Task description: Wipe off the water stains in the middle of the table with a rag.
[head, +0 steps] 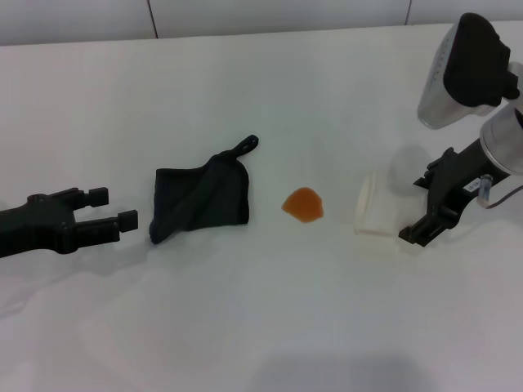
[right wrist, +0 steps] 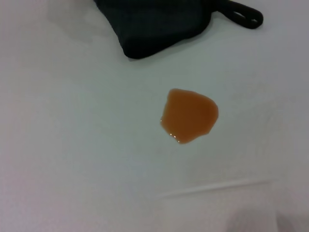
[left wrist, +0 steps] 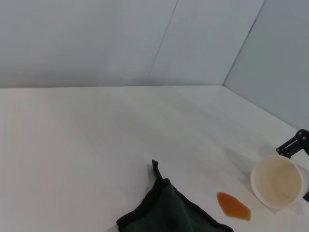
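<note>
1. Rag: we log it rumpled on the table, just left of the stain, not touching. Soft, light, limp by our judgement; pinch a raised fold, or the corner loop.
2. Left gripper: fingers spread, empty, beside the rag.
3. Right gripper: at a tipped cup; its fingers are spread.

The head view looks down over the whole counter. The left wrist view looks low across it. The right wrist view looks closely down. All share the rag and the orange-brown stain.
</note>
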### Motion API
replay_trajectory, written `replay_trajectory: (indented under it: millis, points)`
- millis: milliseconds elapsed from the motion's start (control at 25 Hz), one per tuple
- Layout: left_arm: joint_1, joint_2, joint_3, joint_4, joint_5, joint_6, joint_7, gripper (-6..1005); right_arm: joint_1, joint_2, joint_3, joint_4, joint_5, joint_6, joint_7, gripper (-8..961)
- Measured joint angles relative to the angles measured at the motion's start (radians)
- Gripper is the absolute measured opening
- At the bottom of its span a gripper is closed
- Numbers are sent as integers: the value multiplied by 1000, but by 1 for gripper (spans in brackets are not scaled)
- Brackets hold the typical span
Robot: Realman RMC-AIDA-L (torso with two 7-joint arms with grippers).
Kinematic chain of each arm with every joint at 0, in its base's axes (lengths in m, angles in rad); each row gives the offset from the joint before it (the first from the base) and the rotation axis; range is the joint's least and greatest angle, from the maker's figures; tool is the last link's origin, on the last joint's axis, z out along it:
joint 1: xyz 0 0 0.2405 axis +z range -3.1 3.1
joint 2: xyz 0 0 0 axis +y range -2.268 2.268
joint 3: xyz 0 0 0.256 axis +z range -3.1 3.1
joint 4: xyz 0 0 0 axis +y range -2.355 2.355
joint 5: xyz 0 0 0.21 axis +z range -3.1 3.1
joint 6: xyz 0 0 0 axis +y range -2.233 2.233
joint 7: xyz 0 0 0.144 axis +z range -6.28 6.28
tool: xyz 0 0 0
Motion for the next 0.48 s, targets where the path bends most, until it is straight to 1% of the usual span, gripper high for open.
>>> replay_trajectory:
  millis: [480]
  points:
    - [-1,0,0,0,0,0,0,826,0,0,-20,-2,-7,12,0,843]
